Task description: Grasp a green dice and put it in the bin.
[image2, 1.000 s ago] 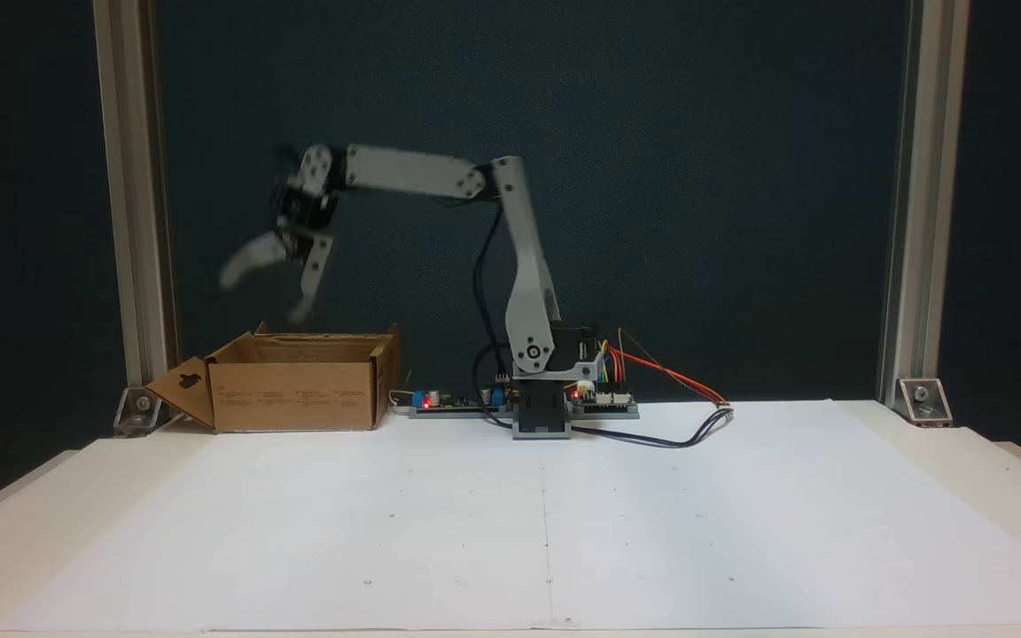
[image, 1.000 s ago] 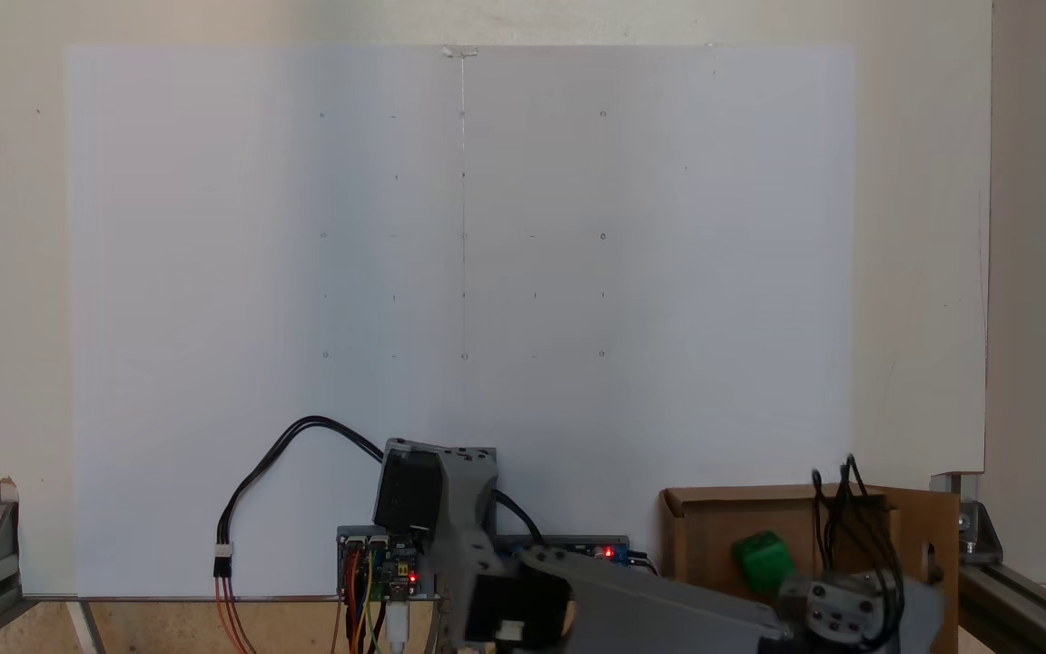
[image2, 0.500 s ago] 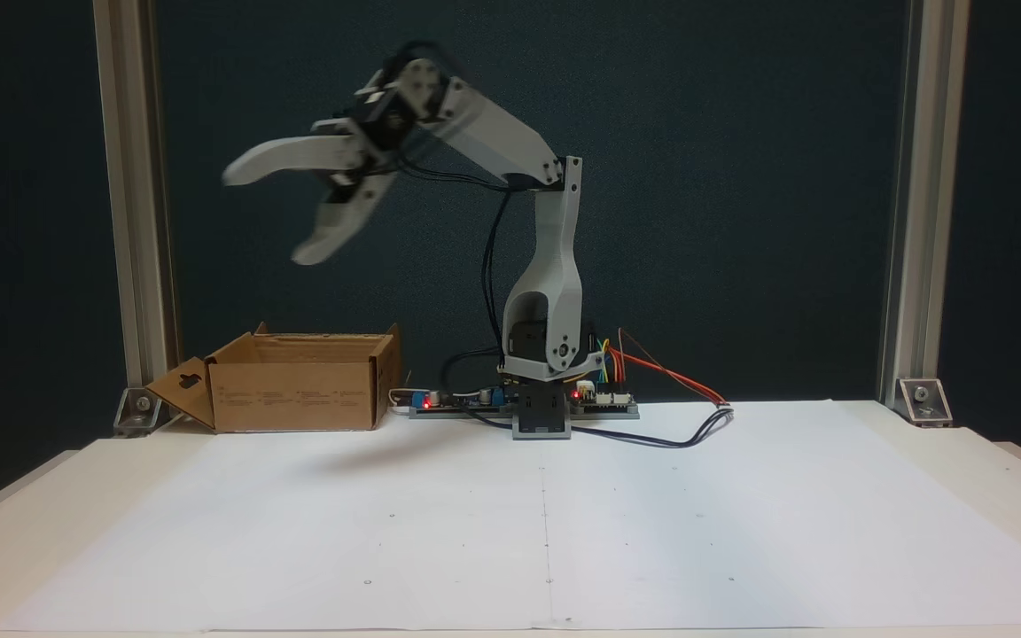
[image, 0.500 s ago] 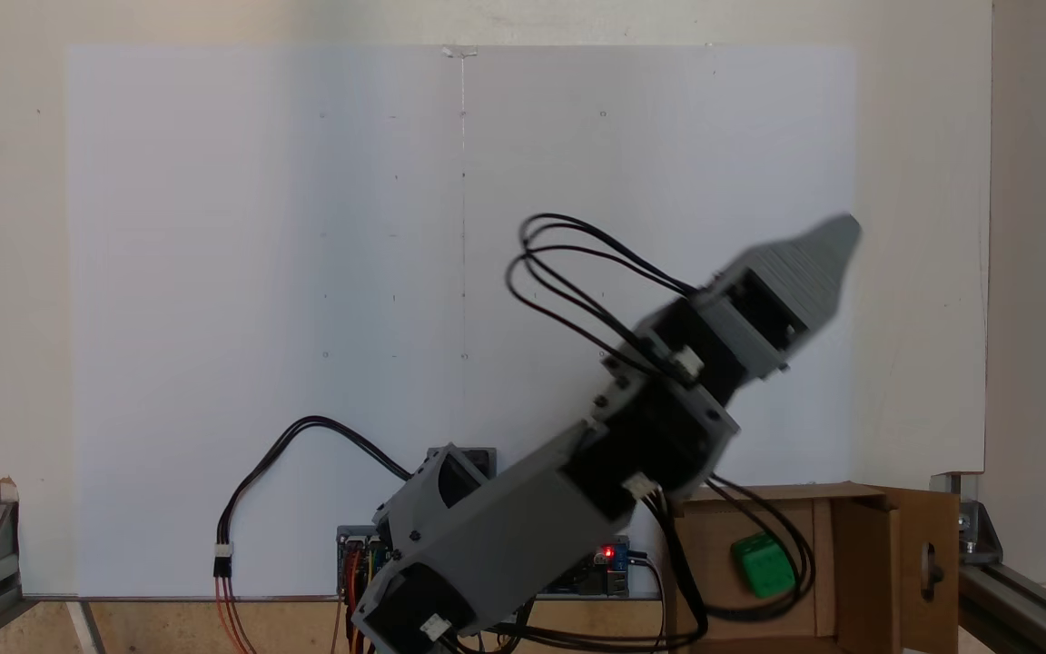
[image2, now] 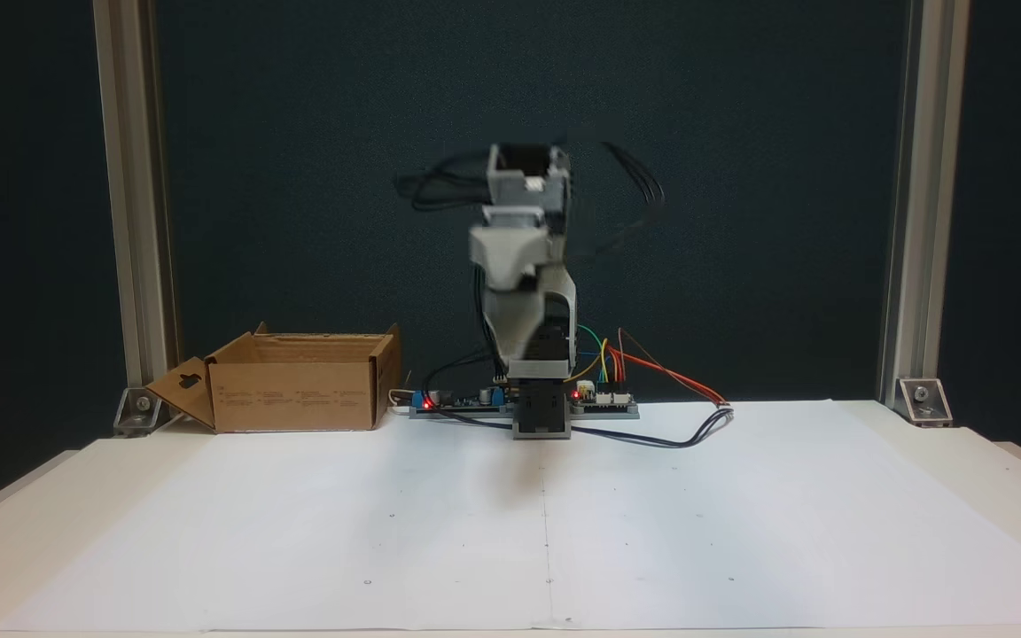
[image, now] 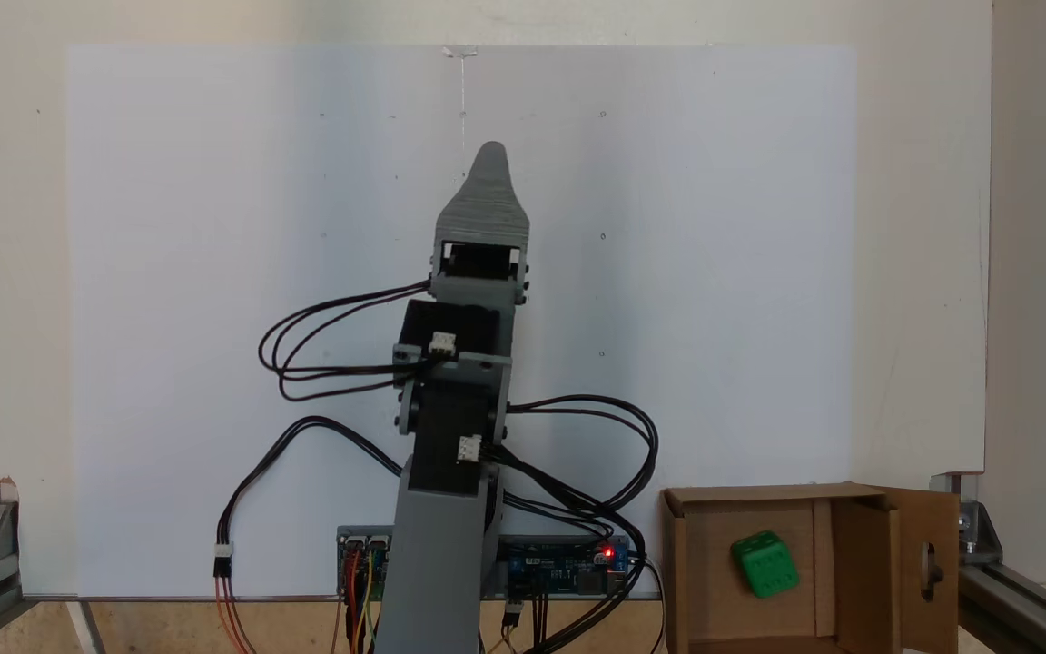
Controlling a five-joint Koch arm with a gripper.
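Observation:
The green dice (image: 764, 564) lies on the floor of the bin (image: 679, 554), a brown cardboard box with a handle-hole flap, at the lower right in a fixed view. The same bin (image2: 298, 390) stands at the left in a fixed view, its inside hidden there. My gripper (image: 492, 159) is raised over the middle of the white sheet, well away from the bin, pointing away from the base. Seen from above, just one jaw shows. Head on, the gripper (image2: 510, 252) is blurred, so its opening cannot be made out. Nothing shows in it.
Circuit boards (image2: 604, 403) with red lights and looping black cables (image: 305, 436) sit around the arm's base. Aluminium posts (image2: 125, 213) stand at both back corners. A white paper sheet (image2: 546, 523) with small marks covers the table.
The arm swung away from above the bin to the table's middle. The dice stayed lying in the bin. The jaws stood clearly apart half a second ago.

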